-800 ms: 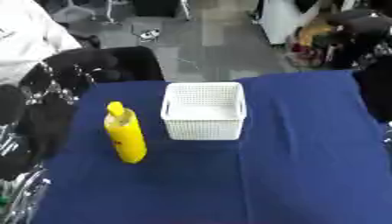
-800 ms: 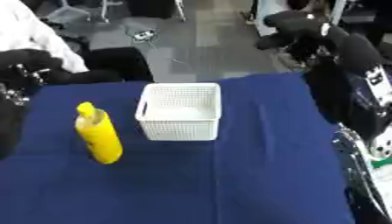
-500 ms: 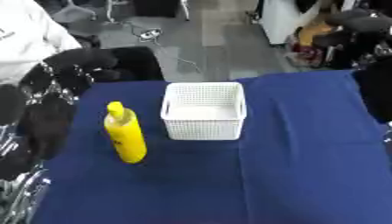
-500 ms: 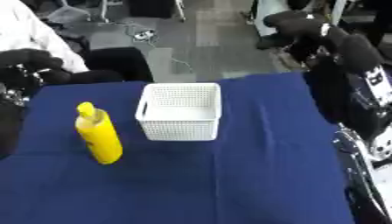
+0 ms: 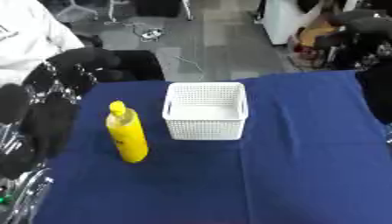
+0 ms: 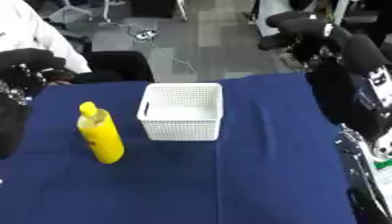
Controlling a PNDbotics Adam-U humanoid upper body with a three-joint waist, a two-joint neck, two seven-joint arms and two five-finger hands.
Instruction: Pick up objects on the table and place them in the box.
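A yellow bottle (image 5: 128, 137) stands upright on the blue desk (image 5: 291, 166), toward its left side. Just beyond and to the right of it, near but apart, sits the white basket (image 5: 205, 110), with nothing visible inside it.

The left hand (image 5: 76, 70) hangs over the desk's far left corner, well behind the bottle and not touching it; it shows only as a dark mass (so I cannot tell whether its fingers are straight or curled). The right hand (image 6: 295, 28) is raised past the desk's far right corner, well apart from basket and bottle, and its fingers cannot be made out either.

The right eye view shows the right arm and hand in full, where the left eye view catches only part of the hand; the left eye view shows more of the left arm.
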